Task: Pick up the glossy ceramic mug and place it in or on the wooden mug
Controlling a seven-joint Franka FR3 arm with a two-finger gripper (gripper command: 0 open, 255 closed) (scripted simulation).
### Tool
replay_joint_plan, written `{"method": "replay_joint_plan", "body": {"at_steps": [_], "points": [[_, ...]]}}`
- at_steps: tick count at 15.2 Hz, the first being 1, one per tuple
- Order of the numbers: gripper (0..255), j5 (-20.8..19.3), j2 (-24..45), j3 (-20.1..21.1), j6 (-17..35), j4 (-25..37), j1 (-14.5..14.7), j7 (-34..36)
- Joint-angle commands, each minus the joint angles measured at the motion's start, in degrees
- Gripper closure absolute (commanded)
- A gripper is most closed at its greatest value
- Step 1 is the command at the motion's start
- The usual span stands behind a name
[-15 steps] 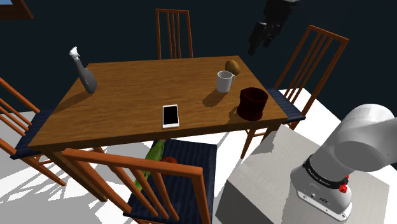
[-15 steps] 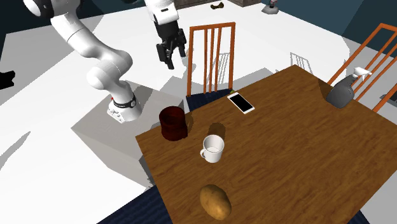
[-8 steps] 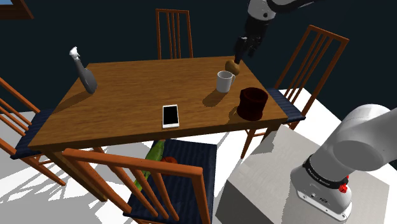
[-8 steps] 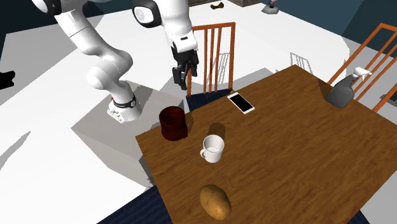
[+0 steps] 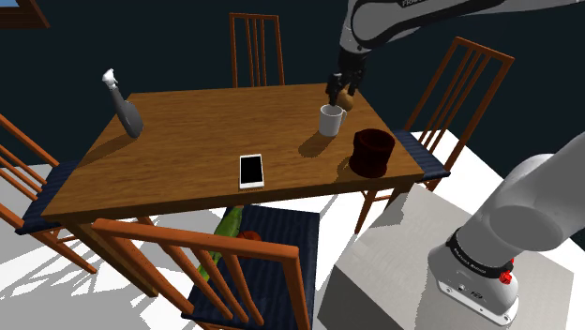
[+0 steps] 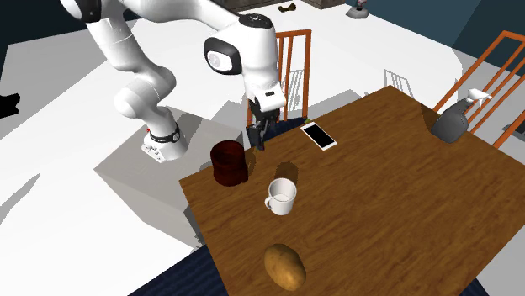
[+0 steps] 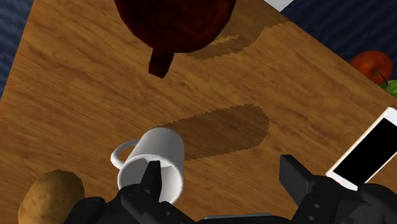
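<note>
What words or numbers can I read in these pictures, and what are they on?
No text reads clearly.
On the base ring: tiny pale lettering, too small to read.
On the arm link at the shoulder view's top: dark letters, cut off, unreadable.
On the white mug, dark mug, phone: none.

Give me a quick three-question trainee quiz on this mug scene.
1. True or false: the gripper is shut on the white mug.
2. The dark red mug stands: A) on the table near a corner; B) on a chair seat; C) inside the white mug.
3. Name the brown thing lying near the white mug.
Key: 1 false, it is open; 2 A; 3 the potato.
</note>
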Motion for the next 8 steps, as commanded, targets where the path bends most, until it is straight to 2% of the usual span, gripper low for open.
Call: {"method": "replay_joint_plan", "body": {"at_steps": [1, 8], "points": [[0, -0.2, 4.4, -0.4, 1.6, 2.2, -0.3, -0.6], [0, -0.6, 19.4, -1.6, 5.5, 10.9, -1.4, -2.3]]}}
